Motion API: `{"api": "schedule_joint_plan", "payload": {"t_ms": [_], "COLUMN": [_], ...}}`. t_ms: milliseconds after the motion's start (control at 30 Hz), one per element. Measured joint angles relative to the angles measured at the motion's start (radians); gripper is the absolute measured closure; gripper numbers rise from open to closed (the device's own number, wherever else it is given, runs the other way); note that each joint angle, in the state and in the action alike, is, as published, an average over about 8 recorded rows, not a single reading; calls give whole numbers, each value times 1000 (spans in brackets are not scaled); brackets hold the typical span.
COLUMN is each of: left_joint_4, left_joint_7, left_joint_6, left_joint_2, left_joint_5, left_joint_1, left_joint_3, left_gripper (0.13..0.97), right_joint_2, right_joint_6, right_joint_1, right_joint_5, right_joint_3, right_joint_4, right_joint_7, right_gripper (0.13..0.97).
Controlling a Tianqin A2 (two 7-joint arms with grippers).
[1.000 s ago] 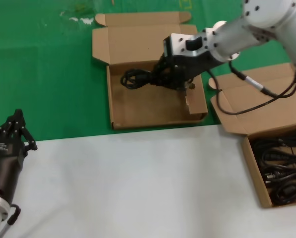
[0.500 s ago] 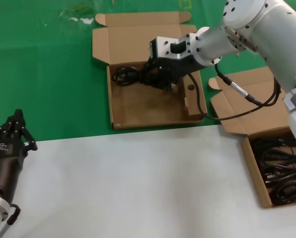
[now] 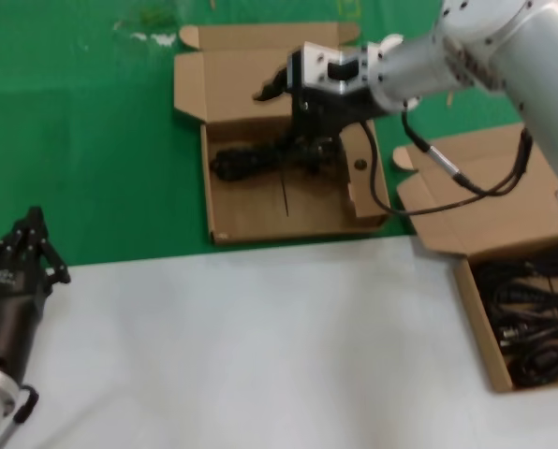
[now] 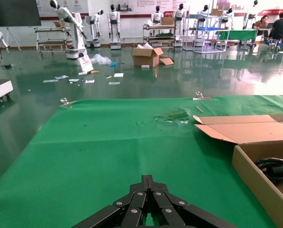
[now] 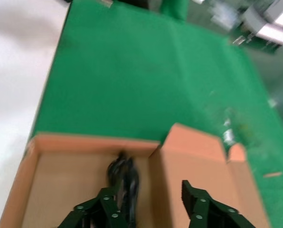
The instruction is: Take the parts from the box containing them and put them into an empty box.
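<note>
A coiled black cable [image 3: 256, 159] lies loose in the rear part of the middle cardboard box [image 3: 279, 204], whose partition panel has a round hole [image 3: 359, 165]. My right gripper [image 3: 291, 110] hangs open just above that cable and holds nothing. In the right wrist view the cable [image 5: 125, 173] lies below one finger of the open gripper [image 5: 148, 190]. Several more black cables [image 3: 532, 318] fill the plain-lidded box [image 3: 474, 323] at the right. My left gripper [image 3: 34, 226] is parked shut at the near left, also seen in its wrist view [image 4: 149, 179].
The middle box's lid [image 3: 260, 65] lies open toward the back on the green mat [image 3: 92, 140]. The right box's lid [image 3: 485, 196] lies open toward the back. A white table surface [image 3: 260, 346] spans the front. The left wrist view shows the middle box's wall [image 4: 260, 183].
My right gripper carried the cable toward the box's rear left, then opened and lifted. The cable now lies free in the box. The left arm has not moved.
</note>
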Motion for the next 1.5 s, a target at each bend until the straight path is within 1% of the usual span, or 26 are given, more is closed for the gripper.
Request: {"api": "schedule_joint_plan", "payload": {"t_ms": [33, 167, 300, 333, 400, 500, 600, 733, 833, 1000, 1133, 1300, 1400, 1433, 1500], "left_joint_4": [0, 0, 0, 0, 0, 0, 0, 0, 0, 0, 0, 0, 0, 0, 0], "left_joint_7": [0, 0, 0, 0, 0, 0, 0, 0, 0, 0, 0, 0, 0, 0, 0], "left_joint_6": [0, 0, 0, 0, 0, 0, 0, 0, 0, 0, 0, 0, 0, 0, 0], "left_joint_2": [0, 0, 0, 0, 0, 0, 0, 0, 0, 0, 0, 0, 0, 0, 0], "left_joint_5": [0, 0, 0, 0, 0, 0, 0, 0, 0, 0, 0, 0, 0, 0, 0], "left_joint_1": [0, 0, 0, 0, 0, 0, 0, 0, 0, 0, 0, 0, 0, 0, 0], "left_joint_3": [0, 0, 0, 0, 0, 0, 0, 0, 0, 0, 0, 0, 0, 0, 0], "left_gripper": [957, 957, 957, 957, 957, 957, 956, 953, 951, 912, 889, 809, 760, 760, 712], "right_joint_2": [10, 59, 116, 130, 150, 165, 167, 168, 170, 174, 177, 181, 183, 184, 186], "right_joint_6": [-7, -37, -59, -60, -58, -43, -19, 23, 60, 126, 179, 245, 284, 298, 324], "right_joint_1": [-9, -59, -139, -160, -199, -242, -272, -322, -368, -447, -511, -592, -639, -656, -688], "right_joint_5": [10, 81, 186, 211, 249, 279, 285, 294, 304, 321, 334, 351, 361, 365, 372], "right_joint_3": [8, 62, 145, 164, 196, 221, 229, 241, 253, 274, 291, 312, 325, 329, 337], "right_joint_4": [30, 166, 329, 369, 433, 492, 514, 549, 583, 642, 690, 750, 786, 798, 822], "right_joint_7": [10, 30, 31, 33, 38, 48, 56, 68, 81, 102, 119, 141, 154, 158, 167], "right_gripper": [715, 624, 533, 533, 484, 409, 335, 335, 286, 203, 178, 137, 135, 134, 132]}}
